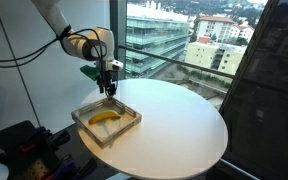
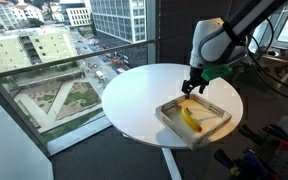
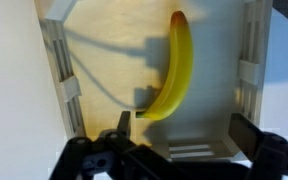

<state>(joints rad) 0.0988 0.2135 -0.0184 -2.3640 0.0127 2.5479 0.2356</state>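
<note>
A yellow banana (image 3: 178, 68) lies inside a shallow wooden tray (image 3: 62, 80) on the round white table (image 1: 184, 120). In both exterior views the banana (image 1: 105, 117) (image 2: 190, 119) rests near the tray's middle. My gripper (image 3: 182, 126) hangs open just above the tray, its two dark fingers (image 3: 124, 128) spread wide with nothing between them. The banana's lower tip sits close to the left finger. In the exterior views the gripper (image 1: 110, 88) (image 2: 192, 87) points straight down over the tray's rim (image 1: 84, 111) (image 2: 169, 107).
The table stands beside a large window with buildings (image 1: 169, 35) outside. A dark panel (image 1: 269, 90) rises next to the table. Dark equipment (image 1: 19, 145) sits low beside the tray side of the table, with cables (image 2: 279, 75) behind the arm.
</note>
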